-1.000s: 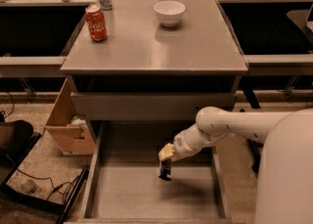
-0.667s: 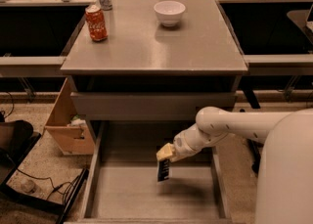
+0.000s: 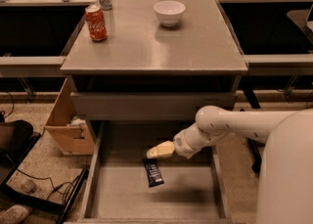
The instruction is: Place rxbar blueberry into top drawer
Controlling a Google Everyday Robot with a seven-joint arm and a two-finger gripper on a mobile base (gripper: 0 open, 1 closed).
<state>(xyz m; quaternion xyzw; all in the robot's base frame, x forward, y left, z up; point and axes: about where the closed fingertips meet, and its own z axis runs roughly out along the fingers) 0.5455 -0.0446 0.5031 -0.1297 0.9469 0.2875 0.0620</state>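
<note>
Shifted slightly left and lower than a second ago, the one rxbar blueberry (image 3: 153, 171) shows tilted over the floor of the one open lower drawer (image 3: 122, 199), pulled out below the near edge of the bench (image 3: 156, 47). The gripper (image 3: 157, 151) is just above the bar's upper end; whether it grasps cannot be told. One soda can (image 3: 96, 22) stands near the far-left corner, one white bowl (image 3: 169, 12) by the far edge.

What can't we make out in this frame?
Camera view:
- bar: whether it is held or already lies on the drawer floor; its contact with the gripper, just above it over the drawer, is unclear.
- bar print: too small.
- drawer front: cut off by the bottom edge.
- drawer's right rear: behind the arm.
</note>
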